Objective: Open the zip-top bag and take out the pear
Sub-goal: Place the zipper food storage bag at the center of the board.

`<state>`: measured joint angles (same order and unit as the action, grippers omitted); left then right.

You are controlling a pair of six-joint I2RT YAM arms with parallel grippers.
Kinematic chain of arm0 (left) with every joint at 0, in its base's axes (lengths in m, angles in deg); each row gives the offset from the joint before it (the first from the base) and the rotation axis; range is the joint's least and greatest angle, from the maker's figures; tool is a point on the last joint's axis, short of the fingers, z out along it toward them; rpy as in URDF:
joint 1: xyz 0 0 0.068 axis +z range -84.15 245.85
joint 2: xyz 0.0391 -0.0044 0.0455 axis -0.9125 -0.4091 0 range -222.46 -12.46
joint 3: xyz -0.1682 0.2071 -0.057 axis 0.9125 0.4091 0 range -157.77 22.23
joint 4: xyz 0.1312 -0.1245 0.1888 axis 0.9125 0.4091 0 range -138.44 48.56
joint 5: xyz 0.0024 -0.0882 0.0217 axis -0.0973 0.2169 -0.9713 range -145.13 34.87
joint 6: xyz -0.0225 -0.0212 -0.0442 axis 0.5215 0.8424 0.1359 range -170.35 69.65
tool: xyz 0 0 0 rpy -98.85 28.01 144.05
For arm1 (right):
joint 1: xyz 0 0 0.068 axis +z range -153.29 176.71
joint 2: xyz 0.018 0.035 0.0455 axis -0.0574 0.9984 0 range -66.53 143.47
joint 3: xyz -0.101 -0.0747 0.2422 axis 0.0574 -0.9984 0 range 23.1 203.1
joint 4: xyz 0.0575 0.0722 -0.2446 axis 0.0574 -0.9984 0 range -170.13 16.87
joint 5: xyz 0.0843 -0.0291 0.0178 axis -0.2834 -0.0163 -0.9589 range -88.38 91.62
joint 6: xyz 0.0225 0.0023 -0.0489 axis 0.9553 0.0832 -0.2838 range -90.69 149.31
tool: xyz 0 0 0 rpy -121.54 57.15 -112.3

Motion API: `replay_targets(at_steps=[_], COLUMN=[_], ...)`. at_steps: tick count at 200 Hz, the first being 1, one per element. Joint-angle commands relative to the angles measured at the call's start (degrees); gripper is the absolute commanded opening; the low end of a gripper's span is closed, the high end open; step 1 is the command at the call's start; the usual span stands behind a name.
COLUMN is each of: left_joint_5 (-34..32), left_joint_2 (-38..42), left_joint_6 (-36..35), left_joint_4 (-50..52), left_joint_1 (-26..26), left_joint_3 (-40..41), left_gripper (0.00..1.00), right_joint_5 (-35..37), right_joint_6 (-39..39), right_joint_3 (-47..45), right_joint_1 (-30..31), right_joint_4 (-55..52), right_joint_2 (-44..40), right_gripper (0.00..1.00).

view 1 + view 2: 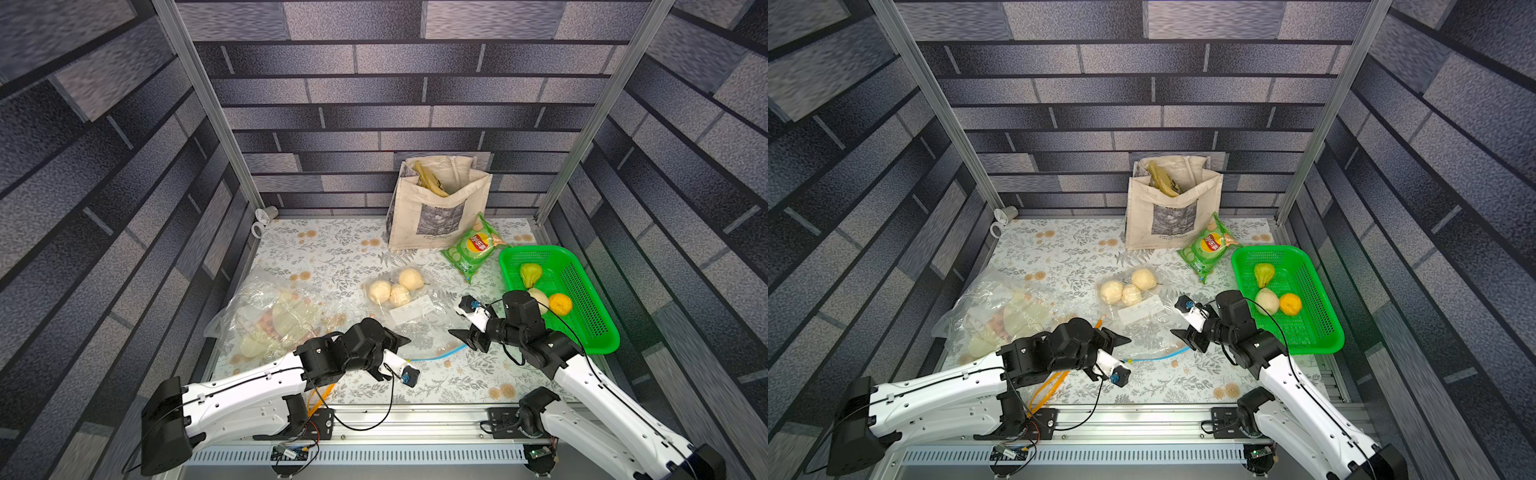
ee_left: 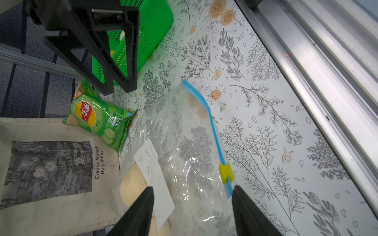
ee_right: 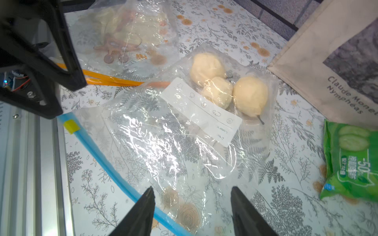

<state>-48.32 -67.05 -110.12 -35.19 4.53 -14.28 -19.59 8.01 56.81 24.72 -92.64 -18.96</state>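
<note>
The clear zip-top bag (image 1: 419, 328) (image 3: 163, 143) lies flat mid-table with a blue zip strip (image 3: 106, 165) along its near edge. A yellow slider (image 2: 226, 172) sits at the strip's left end. Three pale pears (image 1: 400, 294) (image 3: 249, 96) lie bunched at the bag's far end, beside a white label (image 3: 200, 111). My left gripper (image 1: 401, 347) (image 2: 192, 192) is open over the slider end, and the slider lies just beside one fingertip (image 2: 235, 191). My right gripper (image 1: 463, 338) (image 3: 192, 188) is open above the bag's right near corner, with the blue strip passing under one fingertip (image 3: 149, 192).
A green basket (image 1: 536, 249) at the right holds a green pear (image 1: 530, 274), a pale pear and an orange fruit (image 1: 560, 304). A chips packet (image 1: 476, 245) and a canvas tote (image 1: 436, 216) stand behind. Another clear bag (image 1: 270, 316) with an orange zip lies left. A metal rail runs along the front.
</note>
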Motion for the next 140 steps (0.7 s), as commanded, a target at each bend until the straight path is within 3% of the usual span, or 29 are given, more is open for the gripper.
replay_targets(at_steps=[1, 33, 50, 73, 92, 115, 140], left_joint_5=[5.12, 20.84, 23.65, 22.73, 20.24, 13.87, 11.10], left_joint_2=[3.96, 7.26, 4.76, -2.37, -10.15, -17.08, -24.51], left_joint_6=[6.33, 19.90, 28.73, 37.30, 44.74, 49.55, 52.17], left_joint_4=[0.57, 1.24, 1.12, 2.16, 5.41, 7.67, 12.18], left_joint_1=[3.82, 19.08, 24.11, 24.10, 22.83, 18.34, 14.19], left_joint_3=[-0.83, -4.22, -7.14, -11.94, -16.99, -21.05, -25.98], left_gripper=[0.75, 0.81, 0.81, 0.78, 0.66, 0.62, 0.55], right_joint_5=[8.11, 9.45, 9.71, 9.71, 8.29, 7.36, 5.69], right_joint_6=[19.24, 33.91, 39.53, 45.30, 48.16, 50.59, 52.72], right_joint_3=[5.78, 10.13, 9.87, 8.59, 7.97, 7.44, 6.32], right_joint_1=[0.37, 0.29, 0.10, -1.51, -3.94, -6.39, -8.76], right_joint_4=[-3.37, -10.69, -11.82, -11.94, -12.86, -14.64, -15.87], right_joint_2=[4.47, 10.13, 10.12, 8.38, 8.41, 9.34, 8.77], right_gripper=[0.60, 0.59, 0.58, 0.57, 0.56, 0.54, 0.54])
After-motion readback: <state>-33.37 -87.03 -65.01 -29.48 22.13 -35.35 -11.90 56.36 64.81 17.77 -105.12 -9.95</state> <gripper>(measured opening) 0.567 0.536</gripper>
